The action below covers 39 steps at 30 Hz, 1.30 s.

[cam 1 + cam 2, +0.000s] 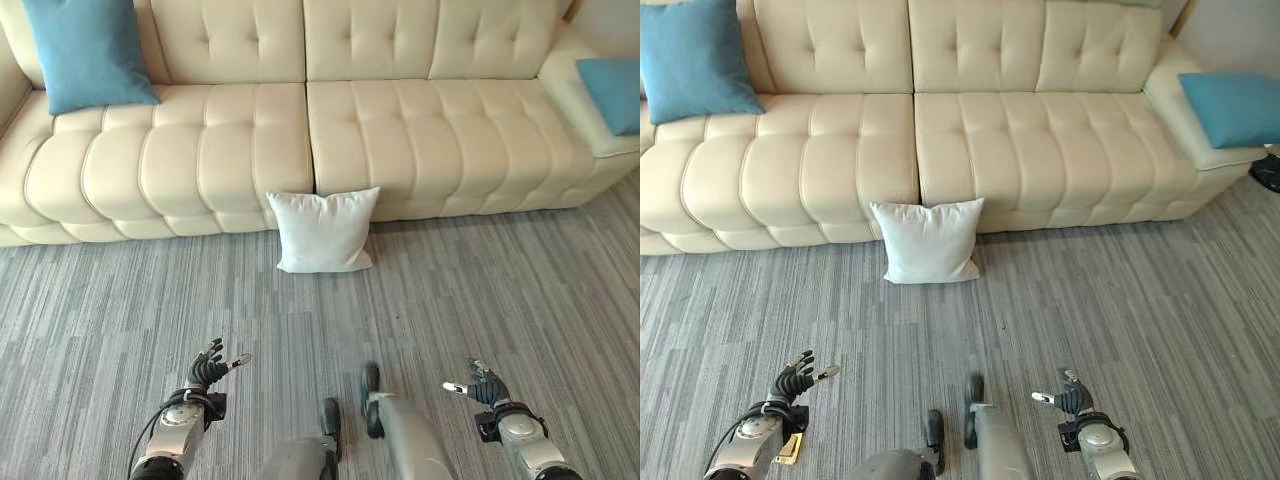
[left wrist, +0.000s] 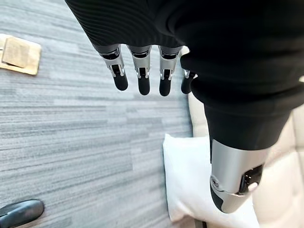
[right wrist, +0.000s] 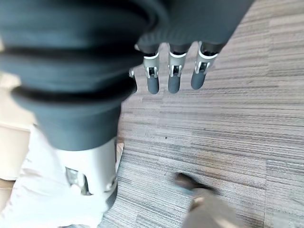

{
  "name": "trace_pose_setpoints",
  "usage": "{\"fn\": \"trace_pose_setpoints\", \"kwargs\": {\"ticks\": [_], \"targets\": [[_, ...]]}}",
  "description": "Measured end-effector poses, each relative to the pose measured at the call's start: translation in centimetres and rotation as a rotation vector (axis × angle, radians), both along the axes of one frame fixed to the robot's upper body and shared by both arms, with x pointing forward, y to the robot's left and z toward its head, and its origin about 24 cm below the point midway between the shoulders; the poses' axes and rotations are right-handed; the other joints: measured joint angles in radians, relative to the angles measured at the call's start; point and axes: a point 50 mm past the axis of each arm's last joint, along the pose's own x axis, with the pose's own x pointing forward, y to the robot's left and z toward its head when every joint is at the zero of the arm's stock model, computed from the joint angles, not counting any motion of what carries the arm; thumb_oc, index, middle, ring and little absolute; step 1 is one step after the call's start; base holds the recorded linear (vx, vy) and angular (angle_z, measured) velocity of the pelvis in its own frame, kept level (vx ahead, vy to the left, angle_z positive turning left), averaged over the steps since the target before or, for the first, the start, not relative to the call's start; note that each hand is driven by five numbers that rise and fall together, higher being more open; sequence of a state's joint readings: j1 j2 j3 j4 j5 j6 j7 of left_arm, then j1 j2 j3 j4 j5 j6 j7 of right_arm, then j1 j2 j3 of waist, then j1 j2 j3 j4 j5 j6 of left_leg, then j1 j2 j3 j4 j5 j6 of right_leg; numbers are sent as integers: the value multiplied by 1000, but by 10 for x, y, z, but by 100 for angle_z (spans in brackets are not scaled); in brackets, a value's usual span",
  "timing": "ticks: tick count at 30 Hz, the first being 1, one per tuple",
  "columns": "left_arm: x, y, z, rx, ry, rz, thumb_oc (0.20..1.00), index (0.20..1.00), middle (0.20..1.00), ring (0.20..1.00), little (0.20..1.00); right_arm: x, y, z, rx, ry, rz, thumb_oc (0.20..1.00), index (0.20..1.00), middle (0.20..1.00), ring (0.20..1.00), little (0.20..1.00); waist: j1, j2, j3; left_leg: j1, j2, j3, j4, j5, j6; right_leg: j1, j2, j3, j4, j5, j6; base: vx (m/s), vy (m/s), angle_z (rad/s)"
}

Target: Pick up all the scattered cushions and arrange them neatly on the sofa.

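A white cushion [image 1: 323,230] stands on the grey carpet, leaning against the front of the cream sofa [image 1: 230,140] at its middle seam. One blue cushion [image 1: 88,52] rests upright against the sofa's back at the left end. Another blue cushion [image 1: 1232,107] lies on the sofa's right arm. My left hand [image 1: 208,370] hovers high over the carpet, well short of the white cushion [image 2: 190,180], fingers straight and holding nothing. My right hand [image 1: 486,386] hangs at the same height to the right, also open and empty. The white cushion [image 3: 42,190] appears past its thumb.
Grey striped carpet [image 1: 500,290] stretches between me and the sofa. A small tan plate [image 2: 19,54] lies flat on the floor near my left hand. A dark object [image 1: 1268,170] sits on the floor beyond the sofa's right end.
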<state>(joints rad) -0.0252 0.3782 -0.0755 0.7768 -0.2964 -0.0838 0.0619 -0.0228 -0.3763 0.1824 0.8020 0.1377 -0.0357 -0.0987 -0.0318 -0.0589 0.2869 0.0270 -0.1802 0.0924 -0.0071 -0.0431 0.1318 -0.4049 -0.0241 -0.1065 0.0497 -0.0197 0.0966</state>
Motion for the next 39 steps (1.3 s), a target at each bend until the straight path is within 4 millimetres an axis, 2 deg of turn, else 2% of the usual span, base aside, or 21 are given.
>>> {"fn": "trace_pose_setpoints", "kwargs": {"ticks": [2, 3, 4, 5, 6, 7, 8, 11, 13, 14, 16, 20, 21, 22, 23, 26, 28, 34, 36, 38, 39], "targets": [[-4, -2, -3, -6, 14, 3, 1000, 1000, 1000, 1000, 1000, -3, -5, -1, -6, 13, -20, 1000, 1000, 1000, 1000, 1000, -19, 6, 0, 72, -23, -49, -1, -29, 20, 3, 2, -16, -67, 81, -20, 524, -134, 79], [-7, -3, -5, -11, 22, 0, 1000, 1000, 1000, 1000, 1000, -7, -6, -3, -5, 22, -26, 1000, 1000, 1000, 1000, 1000, -34, 18, -1, 143, -22, -103, -4, -64, -19, 62, 20, -17, -46, 124, -71, 661, -203, 95], [-10, -4, -8, -15, 31, 1, 1000, 1000, 1000, 1000, 1000, -9, -6, -4, -5, 27, -27, 1000, 1000, 1000, 1000, 1000, -33, 21, -6, 177, -23, -119, -3, -71, -31, 94, 26, -23, -24, 133, -94, 494, -186, 82], [-14, -8, -11, -25, 44, -3, 1000, 1000, 1000, 1000, 1000, -11, -9, -4, -11, 30, -32, 1000, 1000, 1000, 1000, 1000, -35, 30, -20, 204, -24, -136, 0, -80, -44, 125, 27, -20, -18, 172, -141, 281, -161, 61], [-18, -18, -16, -53, 56, -13, 1000, 1000, 1000, 1000, 1000, -12, -19, 0, -29, 25, -55, 1000, 1000, 1000, 1000, 1000, -38, 66, -42, 213, -11, -138, 53, -97, -73, 157, 25, -46, -1, 236, -194, 224, -148, 64], [-15, -23, -15, -60, 47, -36, 1000, 1000, 1000, 1000, 1000, -7, -21, 3, -36, 6, -50, 1000, 1000, 1000, 1000, 1000, -40, 69, -43, 136, -14, -104, 224, -112, -131, 184, 7, -49, -19, 233, -202, 183, -140, 59], [-12, -25, -13, -64, 31, -50, 1000, 1000, 1000, 1000, 1000, -4, -21, 7, -38, -12, -44, 1000, 1000, 1000, 1000, 1000, -36, 67, -43, 79, -3, -66, 328, -139, -153, 214, -1, -44, -45, 223, -209, 118, -89, 43], [-9, -19, -7, -45, 6, -58, 1000, 1000, 1000, 1000, 1000, 8, -20, 13, -38, -51, -32, 1000, 1000, 1000, 1000, 1000, -9, 55, -39, -41, 84, -18, 538, -157, -172, 287, 10, -22, -67, 175, -214, 213, -120, 5], [-8, -15, -7, -34, 12, -56, 1000, 1000, 1000, 1000, 1000, 14, -19, 16, -31, -78, -31, 1000, 1000, 1000, 1000, 1000, -5, 36, -32, -116, 133, 11, 577, -161, -165, 325, 6, 1, -76, 125, -234, 226, -41, -31], [-7, -14, -7, -31, 17, -54, 1000, 1000, 1000, 1000, 1000, 20, -19, 20, -29, -93, -35, 1000, 1000, 1000, 1000, 1000, 8, 14, -23, -192, 189, 19, 401, -141, -169, 366, -2, 13, -78, 125, -201, 234, -15, -64], [-3, -15, -5, -32, 8, -59, 1000, 1000, 1000, 1000, 1000, 18, -19, 18, -32, -81, -38, 1000, 1000, 1000, 1000, 1000, 4, 10, -19, -221, 196, -31, 241, -88, -177, 394, -4, 29, -93, 106, -189, 180, 8, -42], [-3, -15, -5, -33, 8, -59, 1000, 1000, 1000, 1000, 1000, 8, -23, 10, -41, -28, -59, 1000, 1000, 1000, 1000, 1000, -8, 20, -14, -221, 197, -68, 103, 35, -194, 437, 3, 70, -107, 83, -149, 153, 65, -33], [-9, -16, -9, -39, 26, -55, 1000, 1000, 1000, 1000, 1000, 7, -25, 10, -45, -24, -58, 1000, 1000, 1000, 1000, 1000, -4, 34, -12, -177, 201, -64, 63, 49, -187, 447, 14, 93, -105, 76, -136, 154, 79, -90], [-21, -15, -15, -45, 61, -44, 1000, 1000, 1000, 1000, 1000, 6, -25, 10, -48, -21, -56, 1000, 1000, 1000, 1000, 1000, -1, 56, -14, -111, 210, -64, 5, 125, -148, 472, 26, 132, -97, 55, -105, 122, 66, -96], [-25, -13, -16, -41, 76, -41, 1000, 1000, 1000, 1000, 1000, 2, -24, 8, -43, -13, -53, 1000, 1000, 1000, 1000, 1000, -4, 51, -18, -83, 194, -45, -15, 133, -142, 468, 10, 132, -73, 28, -71, 124, 65, -71], [-25, -9, -14, -31, 72, -40, 1000, 1000, 1000, 1000, 1000, -9, -24, 3, -38, 15, -54, 1000, 1000, 1000, 1000, 1000, -7, 41, -25, -54, 156, -16, -51, 124, -130, 452, -35, 133, -33, -17, -33, 106, 65, -24], [-27, -6, -14, -26, 74, -34, 1000, 1000, 1000, 1000, 1000, -11, -21, 1, -32, 27, -42, 1000, 1000, 1000, 1000, 1000, 10, 35, -27, -35, 148, 26, -60, 126, -115, 450, -49, 136, -34, -17, -25, 88, 81, -45], [-31, -6, -16, -28, 85, -33, 1000, 1000, 1000, 1000, 1000, 0, -18, 5, -29, 2, -16, 1000, 1000, 1000, 1000, 1000, 25, 26, -33, -17, 152, 45, -51, 106, -88, 457, -37, 165, -39, -1, -25, 55, 102, -26], [-31, -6, -16, -29, 84, -33, 1000, 1000, 1000, 1000, 1000, 6, -16, 8, -38, -10, 3, 1000, 1000, 1000, 1000, 1000, 42, 27, -34, -9, 163, 57, -49, 89, -88, 421, -22, 165, 27, -3, -21, -18, 108, -40], [-27, -6, -14, -26, 76, -34, 1000, 1000, 1000, 1000, 1000, 10, -14, 10, -40, -20, 16, 1000, 1000, 1000, 1000, 1000, 42, 25, -32, -15, 164, 57, -38, 74, -78, 375, -18, 165, 118, -14, 5, 26, 53, -39], [-29, -5, -14, -23, 78, -35, 1000, 1000, 1000, 1000, 1000, 20, -9, 14, -45, -40, 49, 1000, 1000, 1000, 1000, 1000, 43, 31, -29, -30, 176, 47, -22, 63, -67, 282, -16, 154, 256, -45, 56, 75, 27, -37]]}}
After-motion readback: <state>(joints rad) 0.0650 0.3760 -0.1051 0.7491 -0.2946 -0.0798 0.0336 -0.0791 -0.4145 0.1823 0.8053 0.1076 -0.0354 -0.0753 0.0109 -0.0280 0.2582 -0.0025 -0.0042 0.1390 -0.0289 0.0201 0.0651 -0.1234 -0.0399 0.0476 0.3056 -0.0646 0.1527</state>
